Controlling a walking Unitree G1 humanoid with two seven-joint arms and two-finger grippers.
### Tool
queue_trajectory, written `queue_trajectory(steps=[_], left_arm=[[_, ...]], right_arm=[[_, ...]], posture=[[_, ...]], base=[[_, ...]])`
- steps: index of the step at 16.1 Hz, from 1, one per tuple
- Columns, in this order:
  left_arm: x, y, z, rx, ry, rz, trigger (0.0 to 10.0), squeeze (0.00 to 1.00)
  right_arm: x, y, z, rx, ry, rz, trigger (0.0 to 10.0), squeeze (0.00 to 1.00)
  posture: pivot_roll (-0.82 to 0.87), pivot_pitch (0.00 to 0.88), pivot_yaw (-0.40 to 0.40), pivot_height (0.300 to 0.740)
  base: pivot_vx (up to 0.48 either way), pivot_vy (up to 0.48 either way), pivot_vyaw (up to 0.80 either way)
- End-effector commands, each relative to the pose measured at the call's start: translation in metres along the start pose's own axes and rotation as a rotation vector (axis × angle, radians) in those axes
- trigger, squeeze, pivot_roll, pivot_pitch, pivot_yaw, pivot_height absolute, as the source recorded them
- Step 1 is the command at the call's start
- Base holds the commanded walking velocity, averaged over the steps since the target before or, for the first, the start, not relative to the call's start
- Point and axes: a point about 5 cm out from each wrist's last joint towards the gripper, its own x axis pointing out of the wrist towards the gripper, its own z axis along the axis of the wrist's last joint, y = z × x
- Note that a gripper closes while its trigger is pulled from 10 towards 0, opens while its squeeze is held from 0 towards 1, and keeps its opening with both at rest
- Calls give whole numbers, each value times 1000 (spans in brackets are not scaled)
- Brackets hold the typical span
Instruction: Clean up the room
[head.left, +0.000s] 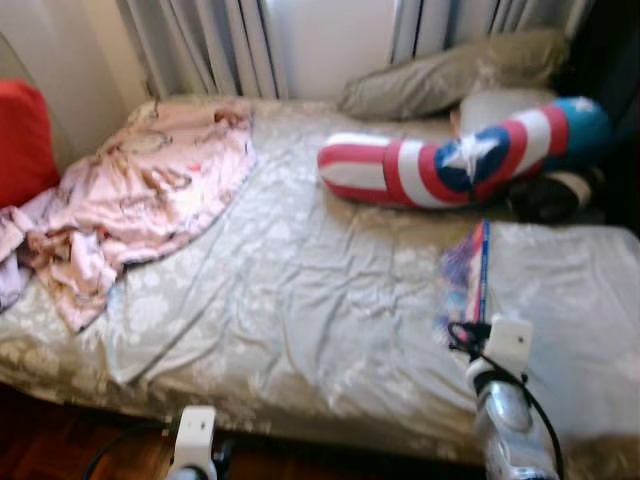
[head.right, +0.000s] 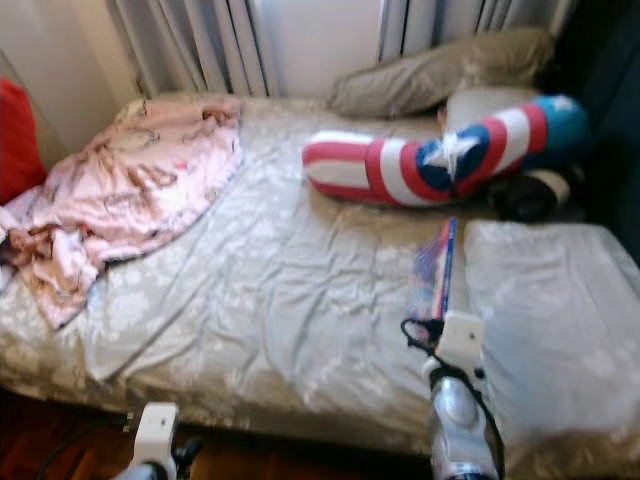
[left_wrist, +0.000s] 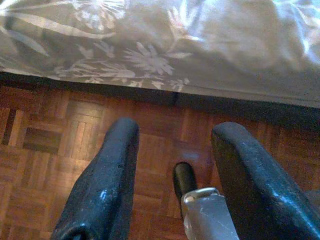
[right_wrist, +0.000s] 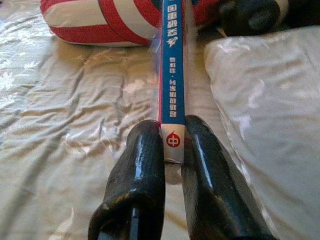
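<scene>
- The bed (head.left: 300, 300) spans the head views under a grey floral sheet, rumpled but mostly bare in the middle; below its near edge is parquet floor (left_wrist: 60, 150).
- A pink printed blanket (head.left: 150, 200) lies crumpled over the robot's-left side of the bed, next to something red (head.left: 22, 140) at the frame's edge.
- A long bolster cushion (head.left: 460, 160) in red and white stripes, with a blue patch and a white star, lies across the far right of the bed. A grey pillow (head.left: 450, 75) sits behind it against the curtains, and a dark object (head.left: 545, 195), too blurred to name, is tucked under its right end.
- A second pillow (right_wrist: 270, 115) in a paler cover lies flat on the near right.
- The book (right_wrist: 171, 75), thin with a blue spine, is held edge-up over the sheet, between that pillow and the striped cushion.
- The right gripper (right_wrist: 172, 142) has its two fingers closed on the book's near end, at the white foot of the spine.
- The left gripper (left_wrist: 172, 165) hangs low beside the bed over the parquet, fingers spread wide apart and empty.
- To carry the book well, I would keep the pinch firm and the spine level, since the grip is at one end and the far end could sag or twist.
- No basket, box or shelf is visible, so I cannot tell where the book should go.
</scene>
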Motion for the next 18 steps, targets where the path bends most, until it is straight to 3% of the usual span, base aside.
queue_trajectory(steps=[1,7,12,18], left_arm=[[-2,4,-5,-10,18,12,10000,0],[-2,4,-7,-15,20,15,10000,0],[-3,3,-9,-21,24,11,10000,0],[-3,3,-11,-24,28,12,10000,0]], right_arm=[[3,8,9,-7,-46,28,10000,0],[5,3,10,5,-38,8,10000,0],[4,5,7,4,-21,16,10000,0],[4,8,6,1,-19,39,10000,0]], posture=[[-28,74,8,740],[-29,76,2,740],[-27,78,-1,740],[-27,77,-3,740]], base=[[330,0,0],[278,0,0],[0,0,-373],[0,0,0]])
